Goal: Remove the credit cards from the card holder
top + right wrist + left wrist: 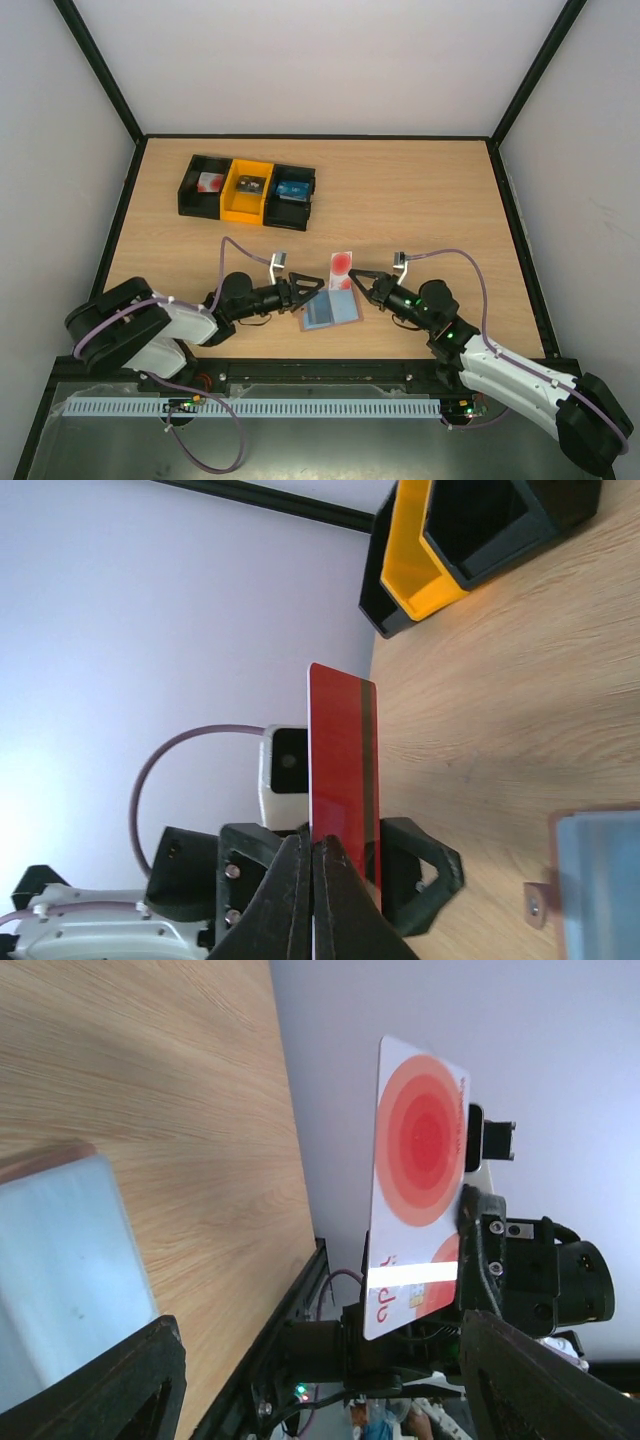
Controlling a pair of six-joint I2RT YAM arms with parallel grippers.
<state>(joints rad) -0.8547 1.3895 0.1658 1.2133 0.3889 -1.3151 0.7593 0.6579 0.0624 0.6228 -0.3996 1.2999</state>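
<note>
The card holder [331, 311] lies open on the table, light blue-grey inside with a thin brown rim. It shows at the left of the left wrist view [60, 1270] and at the lower right of the right wrist view [600, 880]. My right gripper [353, 283] is shut on the right edge of a credit card [341, 267] and holds it upright above the holder's far edge. The card's face is white with red circles [420, 1170]; its back is red with a dark stripe [343, 760]. My left gripper [305, 291] is open and empty at the holder's left edge. No greyish card is visible.
A row of bins stands at the back left: black [203, 186], yellow [248, 191], black [294, 192], each with small items inside. The bins also show at the top of the right wrist view [450, 550]. Black frame rails border the table.
</note>
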